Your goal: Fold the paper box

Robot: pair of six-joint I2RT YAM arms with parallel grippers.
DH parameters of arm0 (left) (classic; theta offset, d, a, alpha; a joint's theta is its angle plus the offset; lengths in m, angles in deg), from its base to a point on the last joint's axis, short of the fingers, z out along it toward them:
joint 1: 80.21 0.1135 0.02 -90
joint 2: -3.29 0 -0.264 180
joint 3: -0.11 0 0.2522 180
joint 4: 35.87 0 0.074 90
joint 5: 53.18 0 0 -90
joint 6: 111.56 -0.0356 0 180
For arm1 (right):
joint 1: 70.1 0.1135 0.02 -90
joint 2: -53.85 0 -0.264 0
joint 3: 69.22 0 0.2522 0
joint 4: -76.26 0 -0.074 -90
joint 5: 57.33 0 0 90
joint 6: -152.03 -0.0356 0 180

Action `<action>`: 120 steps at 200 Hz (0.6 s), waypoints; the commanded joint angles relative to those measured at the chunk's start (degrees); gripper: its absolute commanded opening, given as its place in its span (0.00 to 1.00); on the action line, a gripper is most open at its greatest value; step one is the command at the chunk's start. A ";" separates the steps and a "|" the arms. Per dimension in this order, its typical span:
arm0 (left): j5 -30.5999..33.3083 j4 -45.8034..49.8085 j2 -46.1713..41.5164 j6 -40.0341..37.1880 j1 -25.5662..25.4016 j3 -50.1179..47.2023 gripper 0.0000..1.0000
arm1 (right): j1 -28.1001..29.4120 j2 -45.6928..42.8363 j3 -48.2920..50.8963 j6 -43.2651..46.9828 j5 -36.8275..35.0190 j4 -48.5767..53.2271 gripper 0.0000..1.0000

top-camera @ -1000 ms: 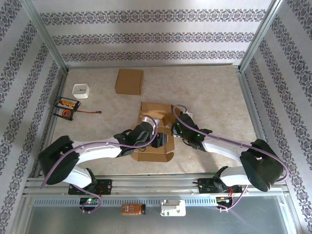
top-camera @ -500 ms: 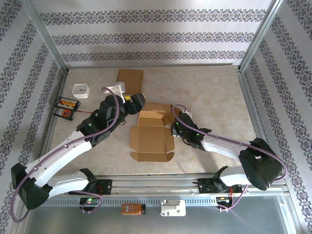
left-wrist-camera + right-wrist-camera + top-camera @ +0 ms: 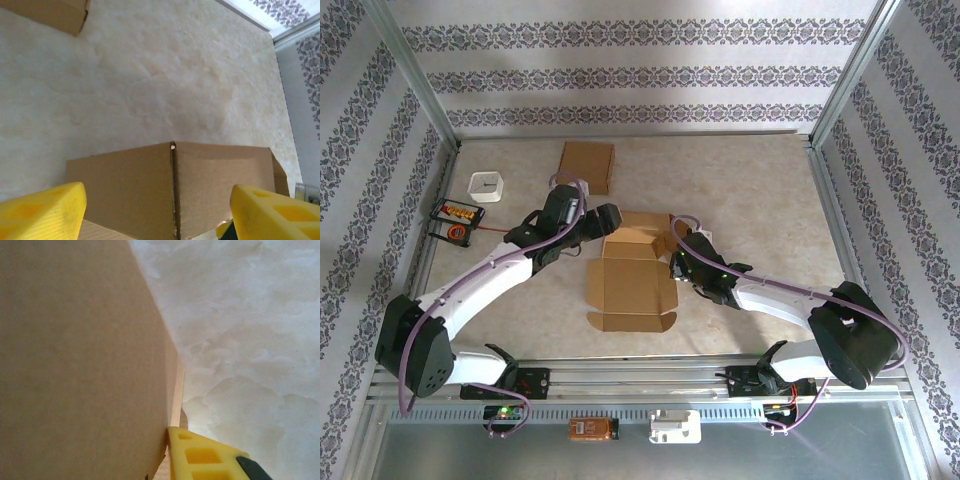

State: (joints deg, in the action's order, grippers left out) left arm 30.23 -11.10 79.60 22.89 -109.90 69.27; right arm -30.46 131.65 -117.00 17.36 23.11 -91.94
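Beige marbled tabletop [image 3: 760,190] enclosed by walls of striped floral wallpaper [image 3: 620,75] and a metal frame. Paper box [image 3: 632,285] lying opened out directly between the two grippers, with its near flaps spread flat toward the arm bases and its far wall raised.

Left gripper [image 3: 610,219] poised at the box's far left corner. Yellow fingers [image 3: 45,210] spread wide in the left wrist view, gripping nothing, with the upright cardboard wall and its vertical seam just ahead of the gap between them.

Right gripper [image 3: 677,264] set against the box's right edge, across the box from the left gripper. One yellow finger [image 3: 205,457] visible in the right wrist view, just beside a raised brown wall on its left, contact uncertain. Other finger hidden behind the cardboard, gripper open only slightly, any hold impossible to judge.

Closed cardboard box [image 3: 586,166] beyond the left gripper, well apart from the opened one, its corner also at the top left of the left wrist view. Small white container [image 3: 486,186] and black-and-orange device [image 3: 455,220] off to the left gripper's outer side, near the table's left edge.
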 commanded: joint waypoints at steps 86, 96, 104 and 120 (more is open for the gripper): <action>-13.16 -15.31 6.29 7.73 1.39 -4.38 0.53 | 1.55 0.66 -5.64 -1.03 8.10 -0.15 0.18; -13.58 -16.11 6.30 8.26 1.26 -4.79 0.53 | 2.00 1.22 -6.37 -1.76 8.24 -0.45 0.18; -13.75 -16.51 6.40 8.55 1.14 -4.96 0.53 | 2.43 1.89 -6.92 -2.05 8.38 -0.85 0.18; -13.96 -16.52 6.67 8.56 0.82 -5.12 0.53 | 3.41 4.03 -8.34 -1.83 7.24 -1.29 0.19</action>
State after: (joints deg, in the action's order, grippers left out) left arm 18.95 -24.96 85.33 29.90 -108.96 64.98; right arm -28.56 133.27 -122.03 16.75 29.34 -90.58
